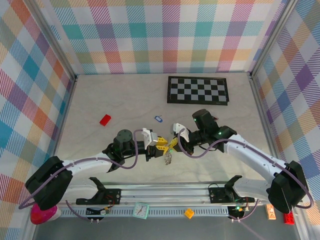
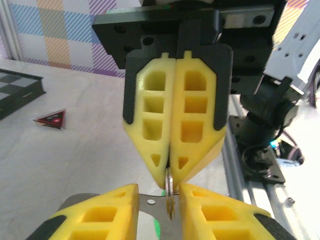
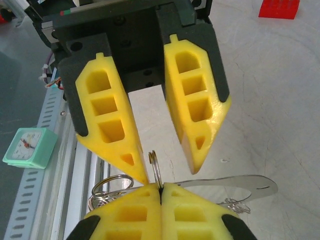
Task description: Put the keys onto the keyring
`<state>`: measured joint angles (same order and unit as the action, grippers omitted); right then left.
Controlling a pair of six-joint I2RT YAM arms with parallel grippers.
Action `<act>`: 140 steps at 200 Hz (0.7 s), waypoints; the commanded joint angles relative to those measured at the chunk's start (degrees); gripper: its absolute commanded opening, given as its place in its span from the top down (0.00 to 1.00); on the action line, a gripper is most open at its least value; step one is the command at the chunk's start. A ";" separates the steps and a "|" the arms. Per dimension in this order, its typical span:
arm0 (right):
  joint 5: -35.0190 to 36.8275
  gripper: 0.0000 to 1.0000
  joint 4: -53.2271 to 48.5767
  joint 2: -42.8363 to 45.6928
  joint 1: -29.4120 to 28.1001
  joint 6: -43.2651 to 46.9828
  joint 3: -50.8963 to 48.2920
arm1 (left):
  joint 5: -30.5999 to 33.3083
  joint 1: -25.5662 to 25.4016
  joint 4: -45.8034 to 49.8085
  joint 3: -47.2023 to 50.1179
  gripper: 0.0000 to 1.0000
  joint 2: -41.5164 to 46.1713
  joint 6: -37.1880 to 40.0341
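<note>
The keyring (image 3: pixel 156 165) is a silvery split ring seen edge-on, with more wire loops (image 3: pixel 107 186) and a flat metal strip (image 3: pixel 245 183) hanging by it. My right gripper (image 3: pixel 161 188) is shut on the ring's lower edge. My left gripper (image 2: pixel 159 190) faces it tip to tip and stands open, its fingertips either side of the ring (image 2: pixel 170 192). A green sliver (image 2: pixel 157 228) shows behind the strip. In the top view both grippers, left (image 1: pixel 160 142) and right (image 1: pixel 173 144), meet above the table's near middle. A blue key (image 1: pixel 158 119) lies on the table beyond them.
A red block (image 1: pixel 105 120) lies to the left. The chequered board (image 1: pixel 197 90) is at the back. A small red triangle (image 2: pixel 51 119) rests on the table. The rail at the near edge carries a mint clock (image 1: pixel 141 210).
</note>
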<state>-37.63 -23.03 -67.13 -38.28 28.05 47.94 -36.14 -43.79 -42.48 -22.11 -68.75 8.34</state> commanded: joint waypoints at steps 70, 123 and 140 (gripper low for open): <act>5.37 1.00 -12.39 -3.77 -1.56 8.80 9.12 | 2.38 -0.19 17.90 -6.93 0.82 3.23 7.81; 7.97 1.00 -15.82 -5.75 -4.12 11.00 12.75 | 2.30 -0.24 19.10 -8.64 0.84 2.05 8.51; 8.75 1.00 -16.87 -6.57 -4.77 11.71 13.65 | 2.39 -0.24 19.14 -8.91 0.85 1.87 8.54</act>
<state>-28.62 -36.56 -72.69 -41.71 36.95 59.00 -33.82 -43.79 -23.46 -29.12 -66.30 15.92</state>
